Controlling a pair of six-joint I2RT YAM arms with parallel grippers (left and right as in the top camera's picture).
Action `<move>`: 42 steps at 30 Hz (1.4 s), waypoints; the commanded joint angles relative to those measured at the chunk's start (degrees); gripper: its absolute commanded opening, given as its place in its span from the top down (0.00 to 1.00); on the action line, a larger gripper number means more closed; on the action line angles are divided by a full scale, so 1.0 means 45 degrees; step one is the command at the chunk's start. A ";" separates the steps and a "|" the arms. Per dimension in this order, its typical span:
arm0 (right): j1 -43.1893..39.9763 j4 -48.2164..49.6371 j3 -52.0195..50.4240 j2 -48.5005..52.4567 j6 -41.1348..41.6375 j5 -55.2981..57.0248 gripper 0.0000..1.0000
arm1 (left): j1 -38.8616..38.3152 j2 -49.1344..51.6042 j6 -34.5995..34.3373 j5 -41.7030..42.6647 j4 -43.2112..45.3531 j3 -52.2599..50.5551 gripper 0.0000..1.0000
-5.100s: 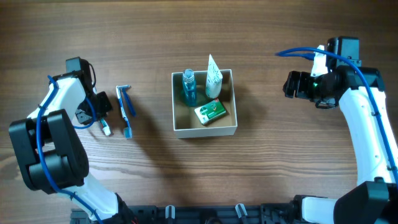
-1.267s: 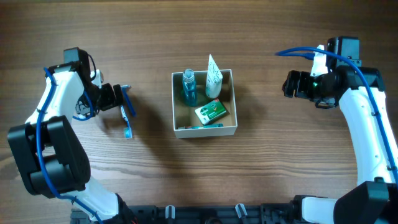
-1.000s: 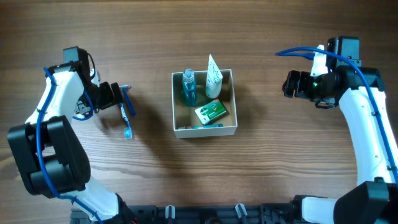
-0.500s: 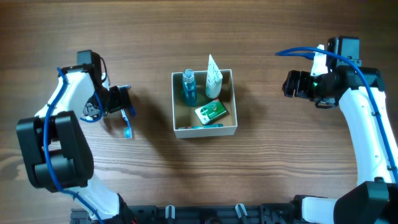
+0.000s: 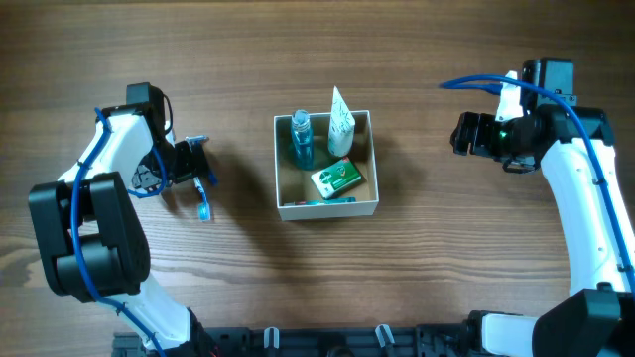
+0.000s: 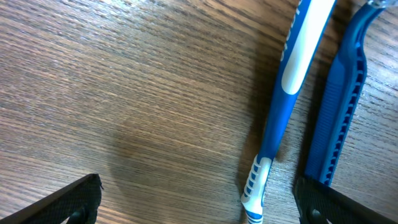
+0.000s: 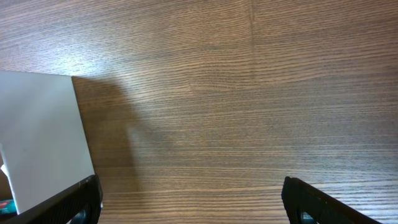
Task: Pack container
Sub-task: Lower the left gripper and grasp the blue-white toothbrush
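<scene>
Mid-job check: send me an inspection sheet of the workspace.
Surface: brown wooden table, no spills seen.
Job's things: square white cardboard box holds teal bottle, white tube, green-and-white packet; blue-and-white toothbrush and blue razor lie side by side outside it.
Clutter: nothing seen.
Grippers: left claw open over the toothbrush; right claw open, empty, right of the box.
Cables: blue cables along both arms, off the box.
Surroundings: black rail at near table edge.

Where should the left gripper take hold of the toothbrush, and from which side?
Probably mid-handle of the toothbrush, from above, closing across its narrow width: it lies flat. The razor lies close alongside, so one finger must enter that gap.
</scene>
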 commanded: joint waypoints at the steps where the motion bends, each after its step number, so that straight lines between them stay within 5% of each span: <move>1: -0.0019 0.0044 0.0034 0.0024 -0.0058 -0.0112 0.07 | -0.0024 0.0243 -0.0180 -0.0330 -0.0058 -0.0112 0.00; 13: -0.0019 0.0029 0.0034 0.0024 -0.0058 -0.0112 0.07 | -0.0024 0.1010 -0.0355 -0.0238 0.0010 -0.0335 0.01; 16: -0.0019 0.0029 0.0034 0.0024 -0.0053 -0.0112 0.07 | -0.0024 0.1010 -0.0355 -0.0214 0.0005 -0.0335 0.14; 19: -0.0019 0.0029 0.0034 0.0024 -0.0053 -0.0112 0.07 | -0.0024 0.1010 -0.0359 -0.0214 0.0000 -0.0335 0.53; 21: -0.0019 0.0029 0.0034 0.0024 -0.0058 -0.0112 0.07 | -0.0024 0.1010 -0.0359 -0.0131 0.0000 -0.0335 0.67; 42: -0.0019 0.0039 0.0034 0.0024 -0.0058 -0.0112 0.07 | -0.0024 0.1005 -0.0355 0.0452 0.0005 -0.0330 0.96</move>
